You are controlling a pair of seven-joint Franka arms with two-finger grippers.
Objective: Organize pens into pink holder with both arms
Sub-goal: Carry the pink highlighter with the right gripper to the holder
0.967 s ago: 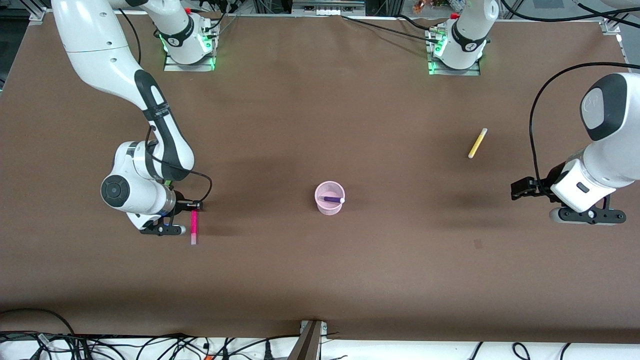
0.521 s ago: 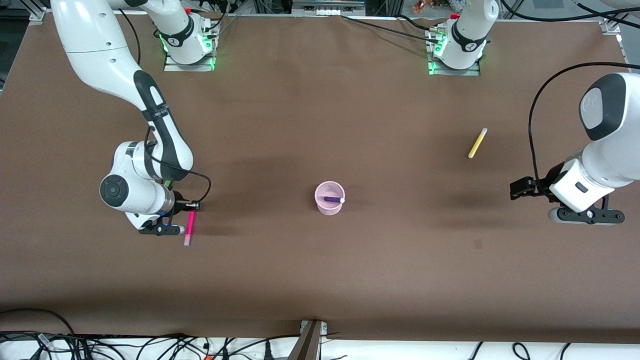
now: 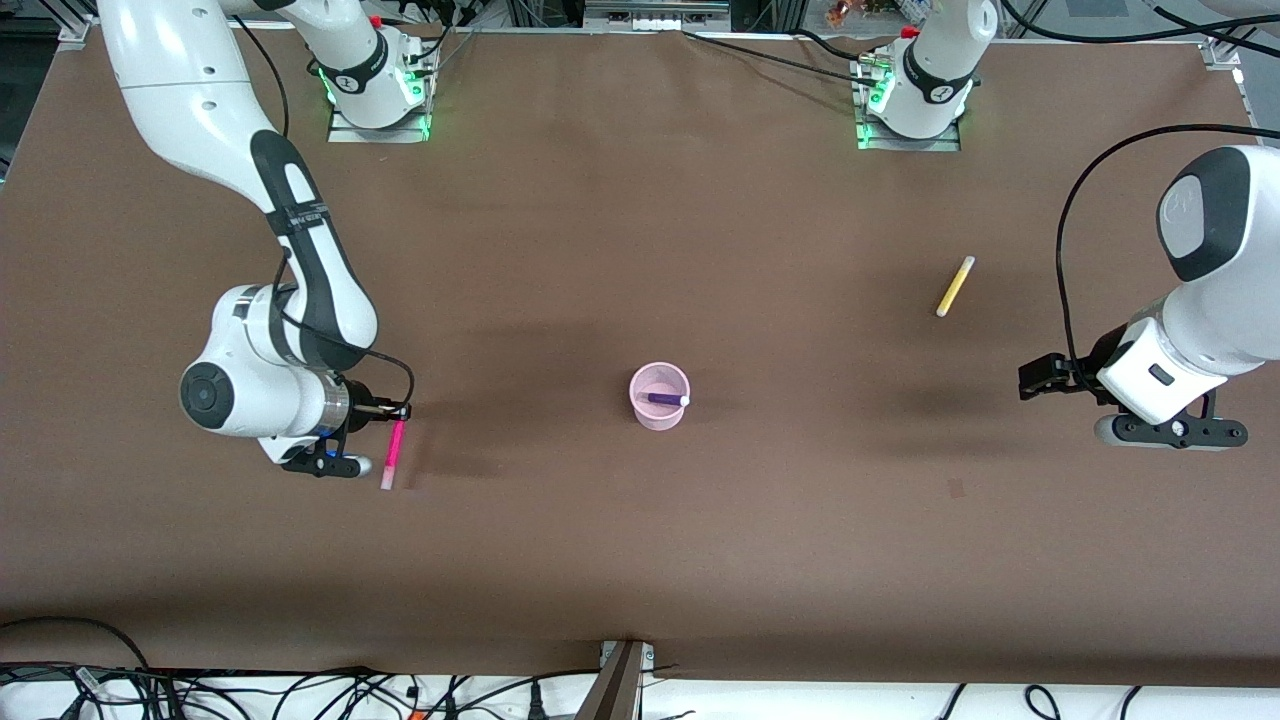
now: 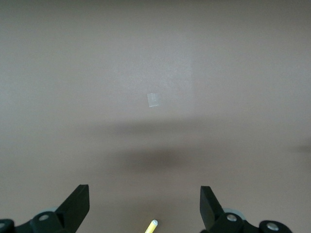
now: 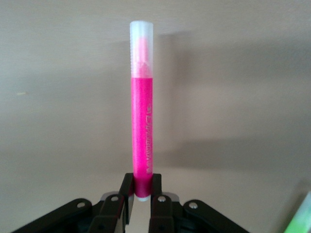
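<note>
In the middle of the front view a small pink holder (image 3: 659, 397) stands upright on the brown counter (image 3: 640, 560). Inside it lies a dark purple pen (image 3: 666, 399), tipped over, with its pale end leaning on the rim. No other pen is in the cup. At the left of the front view the right pincer (image 3: 398, 413) is squeezed shut on one end of the magenta pink pen (image 3: 394, 453). In the right wrist view the two black fingers (image 5: 127, 188) pinch the bottom end of the pink pen (image 5: 142, 136), and its pale see-through cap points away from them. The pincer itself sticks out past the white wrist in the front view, but it is hard to tell there if the pen touches the counter. The yellow pen (image 3: 955, 286) lies flat at the upper right of the front view, well apart from the cup. The left pincer (image 3: 1045, 377) waits at the right edge of the front view, over bare counter, wide open and holding nothing. In the left wrist view only the tips of its fingers (image 4: 78, 204) show, and just the pale end of the yellow pen (image 4: 151, 225) peeks in at the bottom edge. A small pale patch (image 4: 153, 99) sits on the counter there; what it is cannot be told.
</note>
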